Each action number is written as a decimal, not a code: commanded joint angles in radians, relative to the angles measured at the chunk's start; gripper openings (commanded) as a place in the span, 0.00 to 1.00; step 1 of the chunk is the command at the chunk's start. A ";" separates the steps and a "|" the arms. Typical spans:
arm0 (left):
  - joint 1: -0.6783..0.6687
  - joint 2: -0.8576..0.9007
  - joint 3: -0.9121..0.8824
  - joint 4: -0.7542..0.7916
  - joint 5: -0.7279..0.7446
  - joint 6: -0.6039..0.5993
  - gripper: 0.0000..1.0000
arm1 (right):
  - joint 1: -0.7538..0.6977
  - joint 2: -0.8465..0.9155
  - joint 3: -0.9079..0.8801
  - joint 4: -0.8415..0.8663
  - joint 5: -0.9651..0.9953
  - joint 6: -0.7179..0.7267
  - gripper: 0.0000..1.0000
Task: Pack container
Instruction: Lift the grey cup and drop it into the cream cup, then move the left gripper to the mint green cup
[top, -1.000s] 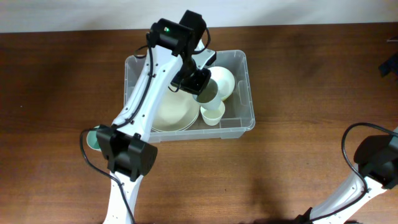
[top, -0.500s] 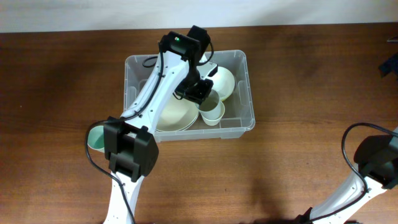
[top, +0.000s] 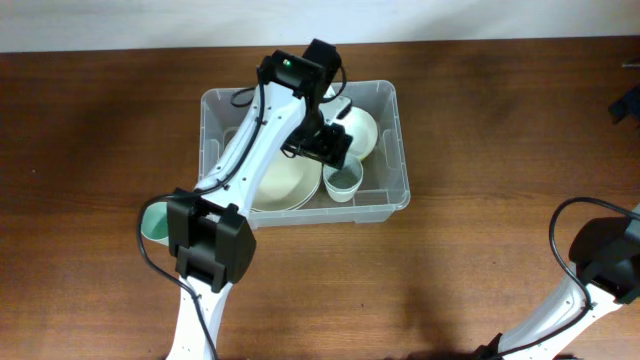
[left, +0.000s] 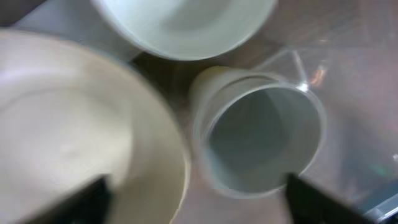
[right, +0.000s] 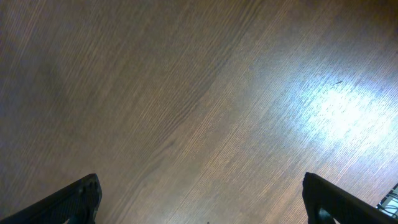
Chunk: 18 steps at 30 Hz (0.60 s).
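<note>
The container (top: 330, 212) sits at the worktop's (top: 500, 150) far middle. Inside it my left pincer (top: 328, 150) hangs with fingers spread apart over a cup (top: 343, 182). Off to the container's right, my right pincer (right: 202, 199) stands wide apart above the worktop.

The left arm (top: 252, 140) hides part of the container (top: 403, 160) and a teal cup (top: 150, 222).

The white-linked left arm (top: 255, 140) carries boxy black joint housings (top: 210, 248), a thin black cable (top: 139, 248) and a black left gripper (top: 328, 152). At 4 o'clock, the right arm (top: 575, 300) looks alike: white link, black joint, looped cable.
</note>
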<state>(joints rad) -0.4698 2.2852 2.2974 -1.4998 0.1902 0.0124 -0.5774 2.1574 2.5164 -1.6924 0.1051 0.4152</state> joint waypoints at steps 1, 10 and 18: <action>0.071 -0.021 0.116 -0.067 -0.178 -0.119 0.99 | 0.001 -0.004 -0.005 -0.002 0.012 0.004 0.99; 0.353 -0.152 0.229 -0.188 -0.281 -0.312 0.99 | 0.001 -0.004 -0.005 -0.002 0.012 0.004 0.99; 0.643 -0.476 -0.038 -0.188 -0.266 -0.420 0.99 | 0.001 -0.004 -0.005 -0.002 0.012 0.004 0.99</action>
<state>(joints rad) 0.0864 1.9793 2.3939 -1.6852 -0.0624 -0.3130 -0.5774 2.1574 2.5164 -1.6924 0.1051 0.4152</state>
